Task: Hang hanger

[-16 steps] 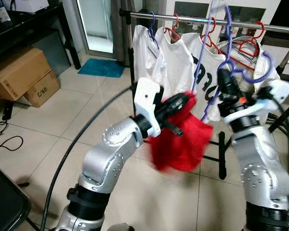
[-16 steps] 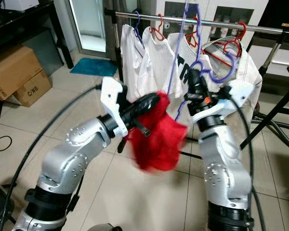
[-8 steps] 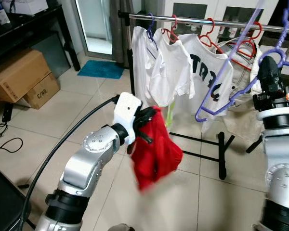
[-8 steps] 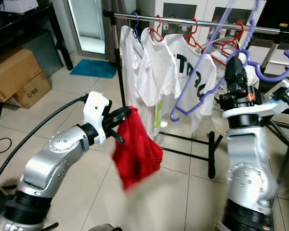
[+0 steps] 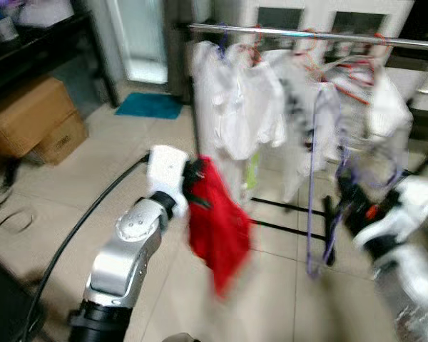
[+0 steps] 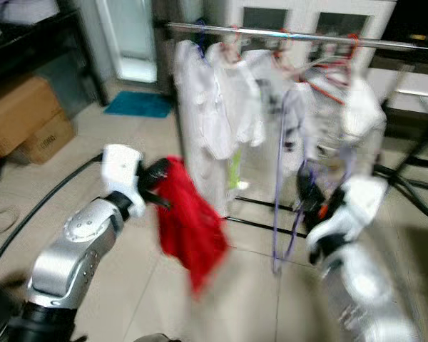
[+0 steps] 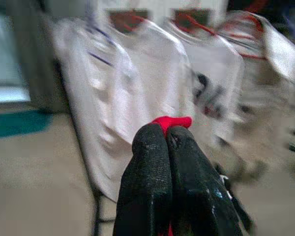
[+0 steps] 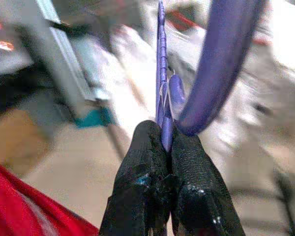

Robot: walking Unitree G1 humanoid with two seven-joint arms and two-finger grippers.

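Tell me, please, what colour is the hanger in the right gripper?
Purple; the hanger shows best in the right wrist view, clamped in the right gripper.

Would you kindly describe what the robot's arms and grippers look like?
Both arms are silver, rounded metal segments with black joint rings. The left arm ends in a white block at the wrist, with a black cable arcing away from it. The right arm shows an orange mark near the wrist. Each gripper has two long, textured black fingers.
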